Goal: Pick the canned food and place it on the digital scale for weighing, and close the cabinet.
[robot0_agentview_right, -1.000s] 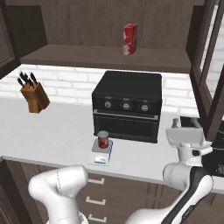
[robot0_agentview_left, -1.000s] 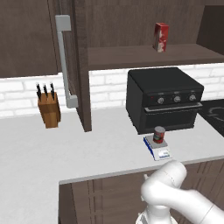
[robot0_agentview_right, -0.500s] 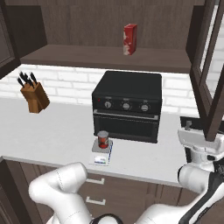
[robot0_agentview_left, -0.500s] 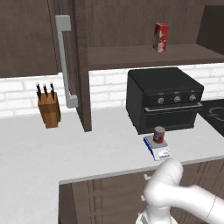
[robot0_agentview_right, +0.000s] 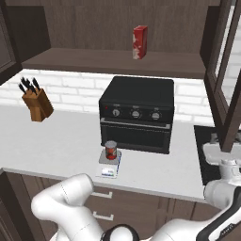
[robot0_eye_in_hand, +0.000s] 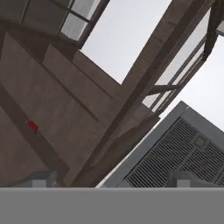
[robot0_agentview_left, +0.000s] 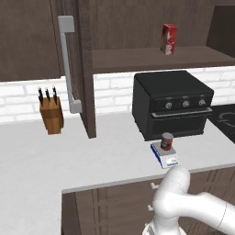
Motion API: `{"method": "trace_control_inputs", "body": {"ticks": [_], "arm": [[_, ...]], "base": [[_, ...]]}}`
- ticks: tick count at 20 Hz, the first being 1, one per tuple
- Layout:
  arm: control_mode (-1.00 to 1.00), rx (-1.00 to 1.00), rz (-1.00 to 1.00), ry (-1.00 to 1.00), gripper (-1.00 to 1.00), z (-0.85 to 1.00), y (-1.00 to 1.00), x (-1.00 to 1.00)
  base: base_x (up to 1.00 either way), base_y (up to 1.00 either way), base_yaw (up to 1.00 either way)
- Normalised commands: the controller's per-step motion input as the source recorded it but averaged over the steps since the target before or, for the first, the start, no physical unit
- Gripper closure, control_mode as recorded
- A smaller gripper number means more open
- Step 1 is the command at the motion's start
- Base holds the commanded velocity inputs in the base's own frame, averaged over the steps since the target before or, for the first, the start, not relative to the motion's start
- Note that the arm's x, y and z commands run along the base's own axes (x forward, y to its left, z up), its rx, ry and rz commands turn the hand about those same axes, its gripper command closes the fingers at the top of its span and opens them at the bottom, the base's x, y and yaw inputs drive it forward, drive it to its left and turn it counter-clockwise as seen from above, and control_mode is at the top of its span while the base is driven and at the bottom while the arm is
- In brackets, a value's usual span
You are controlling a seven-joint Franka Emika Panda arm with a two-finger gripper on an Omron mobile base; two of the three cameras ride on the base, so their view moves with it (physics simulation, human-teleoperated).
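Note:
The canned food [robot0_agentview_left: 167, 140] [robot0_agentview_right: 111, 150] stands upright on the digital scale [robot0_agentview_left: 170, 161] [robot0_agentview_right: 106, 171], on the counter in front of the black oven. The dark brown cabinet has both doors swung out: the left door [robot0_agentview_left: 84, 78] with its grey bar handle [robot0_agentview_left: 68, 64], and the glass-panelled right door [robot0_agentview_right: 228, 70]. My gripper [robot0_agentview_right: 221, 143] [robot0_eye_in_hand: 113, 180] is at the far right, just below that right door's lower edge, far from the can. Its fingertips [robot0_eye_in_hand: 41, 179] stand wide apart, open and empty, pointing up at the door frame [robot0_eye_in_hand: 144, 83].
A black oven [robot0_agentview_left: 172, 103] [robot0_agentview_right: 136, 113] sits at the back of the counter. A red-and-white box [robot0_agentview_left: 169, 38] [robot0_agentview_right: 140, 41] stands on the cabinet shelf. A knife block [robot0_agentview_left: 50, 114] [robot0_agentview_right: 35, 101] is at the left. A grey vent grille [robot0_eye_in_hand: 179, 153] shows beside the door.
My hand has moved right and slightly down towards the open right door. The can and scale have stayed put.

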Motion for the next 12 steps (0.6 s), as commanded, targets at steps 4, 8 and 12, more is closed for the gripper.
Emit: {"method": "trace_control_inputs", "body": {"ticks": [4, 8, 12], "arm": [[-1.0, -0.05, -0.05, 0.0, -1.0, 0.28, -0.04, 0.0], [-1.0, -0.04, -0.07, 0.08, -1.0, 0.17, 0.0, 0.0], [-1.0, -0.06, -0.06, 0.17, -1.0, 0.28, -0.01, 0.0]], "base": [[0.0, 0.0, 0.0], [0.0, 0.0, 0.0], [0.0, 0.0, 0.0]]}}
